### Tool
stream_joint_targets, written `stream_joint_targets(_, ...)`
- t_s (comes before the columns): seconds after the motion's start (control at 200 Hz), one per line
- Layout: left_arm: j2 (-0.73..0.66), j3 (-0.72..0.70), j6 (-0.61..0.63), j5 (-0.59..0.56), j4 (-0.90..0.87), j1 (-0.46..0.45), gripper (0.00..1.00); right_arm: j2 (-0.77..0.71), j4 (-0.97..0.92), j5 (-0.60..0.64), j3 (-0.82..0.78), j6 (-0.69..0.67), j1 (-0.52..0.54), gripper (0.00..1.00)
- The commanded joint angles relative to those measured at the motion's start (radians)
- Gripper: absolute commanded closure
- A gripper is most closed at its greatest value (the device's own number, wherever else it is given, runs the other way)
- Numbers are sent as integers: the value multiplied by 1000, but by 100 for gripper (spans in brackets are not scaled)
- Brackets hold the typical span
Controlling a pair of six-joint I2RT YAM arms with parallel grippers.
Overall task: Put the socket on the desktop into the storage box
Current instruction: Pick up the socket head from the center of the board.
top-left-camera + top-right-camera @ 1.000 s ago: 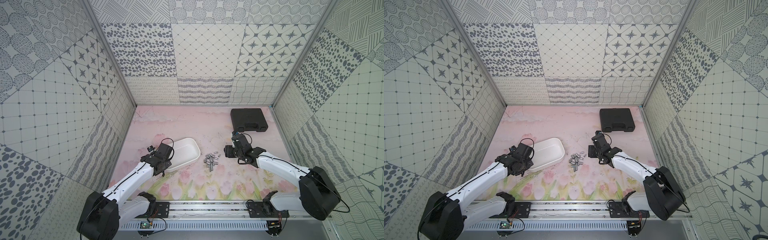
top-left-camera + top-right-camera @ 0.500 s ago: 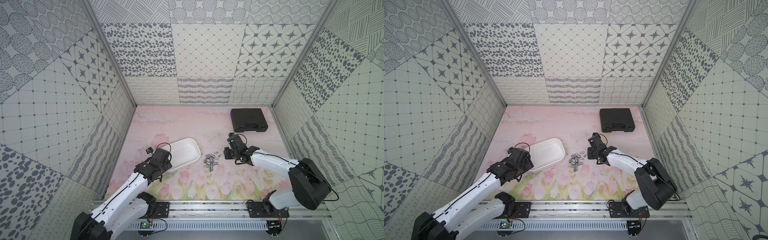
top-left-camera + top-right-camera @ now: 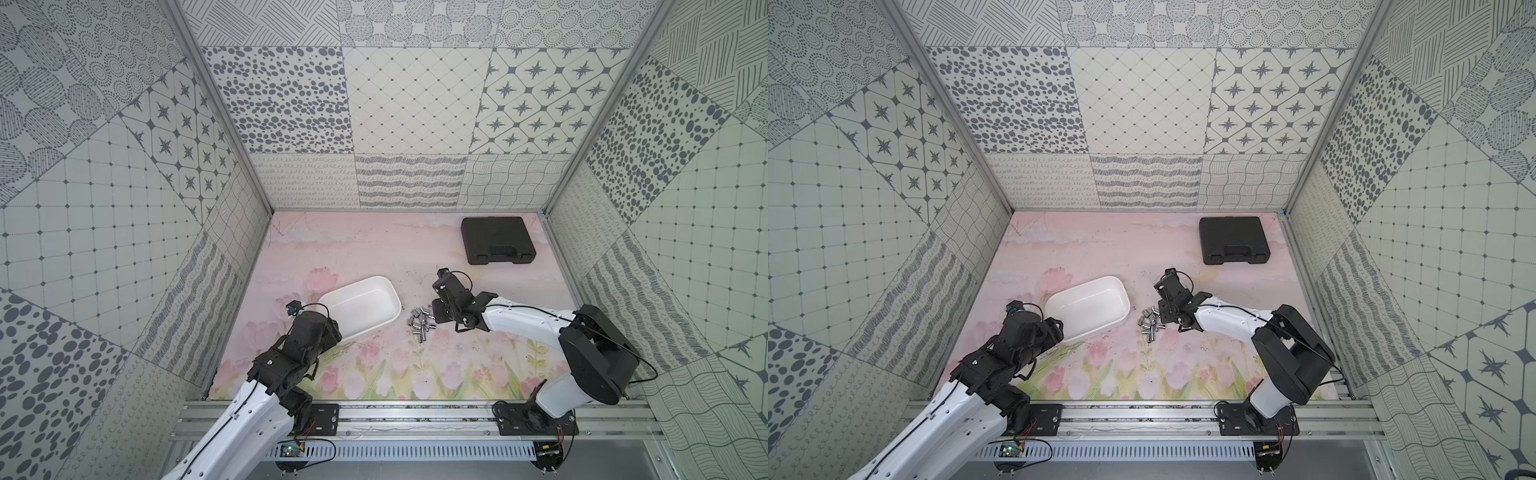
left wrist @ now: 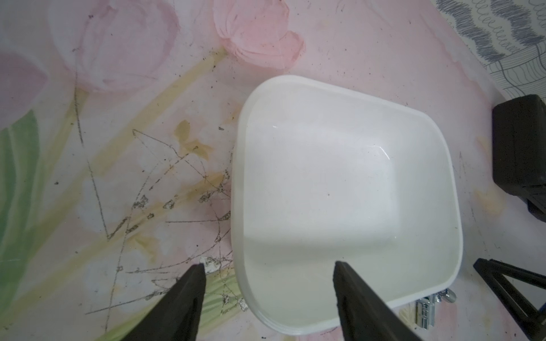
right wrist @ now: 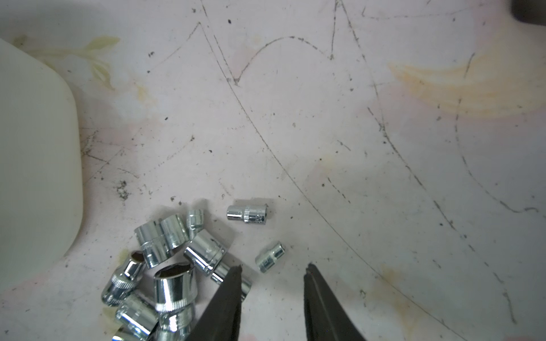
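Grasping one socket is judged the step in hand; nothing is in the box (image 3: 357, 303) yet. Sockets (image 3: 419, 326) lie heaped on the tabletop (image 3: 374, 249), just right of the box. Right tool (image 5: 273, 271) is unclenched and empty, low at the heap's right edge. A small socket (image 5: 270, 257) lies just ahead of the gap, and one finger (image 5: 224, 301) overlaps another piece. Left tool (image 4: 269, 265) is released too, straddling the box's near-left wall, nothing gripped.

To be done well: the small socket should be taken, not the heap. Tool to be eased forward until that piece is centred between the fingers, then clamped across the round body. The overlapped piece should be cleared first, or it gets dragged along. Chrome looks slick, so a square, deep grip is advised.

Not resolved: heap's near part is cut off in the right wrist view, so no count is given. Right fingertips are masked by the wrist in both top views. Finger height above the tabletop cannot be told. Box's rim is partly hidden behind the left fingers.
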Motion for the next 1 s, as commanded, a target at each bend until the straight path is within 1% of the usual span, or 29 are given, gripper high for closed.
stream_joint_targets(0.0,16,5,35,27,33,-4,27,46,-14,55,43,-2,13,63)
stream_joint_targets(0.215,45,13,39,30,33,-8,28,67,-23,73,52,3,18,63)
stream_joint_targets(0.785,40,12,40,27,32,-11,28,123,-50,77,76,19,32,63)
stream_joint_targets(0.995,41,13,42,26,33,-11,28,124,-61,83,75,26,33,67)
